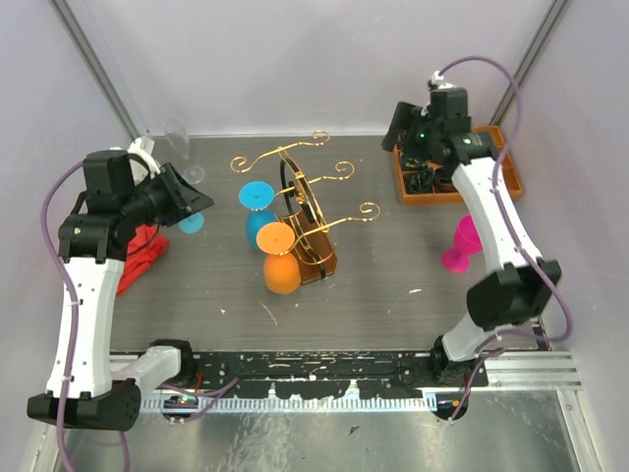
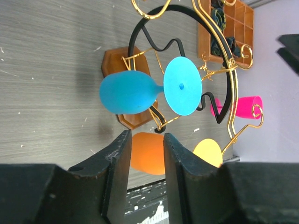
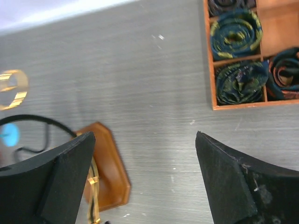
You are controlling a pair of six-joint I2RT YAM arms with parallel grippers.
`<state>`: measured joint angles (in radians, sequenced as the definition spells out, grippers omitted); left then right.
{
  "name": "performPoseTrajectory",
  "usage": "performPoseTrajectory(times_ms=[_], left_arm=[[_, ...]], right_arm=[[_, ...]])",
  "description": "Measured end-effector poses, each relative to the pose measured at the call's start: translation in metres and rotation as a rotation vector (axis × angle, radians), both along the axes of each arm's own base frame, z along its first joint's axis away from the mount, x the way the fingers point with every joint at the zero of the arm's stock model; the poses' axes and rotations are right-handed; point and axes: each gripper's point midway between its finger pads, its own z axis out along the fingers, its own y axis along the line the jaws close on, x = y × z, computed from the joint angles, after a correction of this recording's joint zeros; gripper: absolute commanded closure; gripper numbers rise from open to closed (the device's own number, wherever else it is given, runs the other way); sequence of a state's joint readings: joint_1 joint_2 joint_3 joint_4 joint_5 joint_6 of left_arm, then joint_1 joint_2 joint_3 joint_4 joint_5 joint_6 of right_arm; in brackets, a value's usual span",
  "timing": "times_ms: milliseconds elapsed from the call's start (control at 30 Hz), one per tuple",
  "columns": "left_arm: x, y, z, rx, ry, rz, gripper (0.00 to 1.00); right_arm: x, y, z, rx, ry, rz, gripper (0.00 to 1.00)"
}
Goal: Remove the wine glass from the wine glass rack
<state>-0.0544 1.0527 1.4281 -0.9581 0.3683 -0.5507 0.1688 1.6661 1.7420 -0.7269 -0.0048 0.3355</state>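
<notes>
Right wrist catches rolled ties (image 3: 235, 28) in the tray (image 3: 280, 28), left wrist the blue wine glass (image 2: 128, 92) hanging on the wine glass rack (image 2: 120, 63), left tool (image 2: 145, 140) levelled at it, narrowly parted, empty, right tool (image 3: 144, 137) stretched high over the far worktop (image 3: 154, 74), gaping, empty.

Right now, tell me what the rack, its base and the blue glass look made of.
The wine glass rack: thin metal wire with a shiny gold finish that glints along its curls. Its base: likely wood, glossy brown with bevelled edges. The blue glass: probably plastic, since its colour is opaque and matte with no transparency.
</notes>
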Motion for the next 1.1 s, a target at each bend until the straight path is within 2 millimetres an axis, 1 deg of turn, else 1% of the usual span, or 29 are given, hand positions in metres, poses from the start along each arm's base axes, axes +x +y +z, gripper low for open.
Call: performPoseTrajectory(times_ms=[33,133,200,267,333,433,500,633,767,967,1100], left_arm=[[0.0,-0.001,-0.001,-0.003,0.008,-0.005,0.63],[0.001,-0.008,-0.005,-0.021,0.033,-0.028,0.63],[0.002,-0.014,-0.006,-0.036,0.036,-0.045,0.61],[0.004,-0.02,-0.005,-0.043,0.031,-0.059,0.59],[0.009,-0.026,-0.006,-0.047,0.029,-0.076,0.58],[0.019,-0.035,-0.013,-0.05,0.049,-0.094,0.56],[0.026,-0.04,-0.02,-0.045,0.067,-0.098,0.55],[0.036,-0.048,-0.028,-0.032,0.08,-0.107,0.54],[0.042,-0.049,-0.027,-0.025,0.062,-0.102,0.52],[0.051,-0.051,-0.032,-0.023,0.064,-0.102,0.52],[0.054,-0.053,-0.035,-0.025,0.071,-0.107,0.52]], right_arm=[[-0.006,0.002,0.017,0.018,-0.035,0.01,0.08],[-0.034,0.012,0.071,0.097,-0.146,0.065,0.1],[-0.053,0.022,0.099,0.148,-0.203,0.112,0.11],[-0.071,0.038,0.117,0.191,-0.233,0.171,0.11],[-0.087,0.059,0.127,0.223,-0.24,0.243,0.11],[-0.102,0.083,0.131,0.253,-0.22,0.321,0.11],[-0.109,0.088,0.13,0.259,-0.199,0.338,0.11],[-0.113,0.086,0.134,0.26,-0.193,0.334,0.11],[-0.118,0.083,0.134,0.257,-0.188,0.329,0.11],[-0.118,0.082,0.133,0.253,-0.182,0.325,0.11],[-0.118,0.081,0.132,0.249,-0.181,0.317,0.11]])
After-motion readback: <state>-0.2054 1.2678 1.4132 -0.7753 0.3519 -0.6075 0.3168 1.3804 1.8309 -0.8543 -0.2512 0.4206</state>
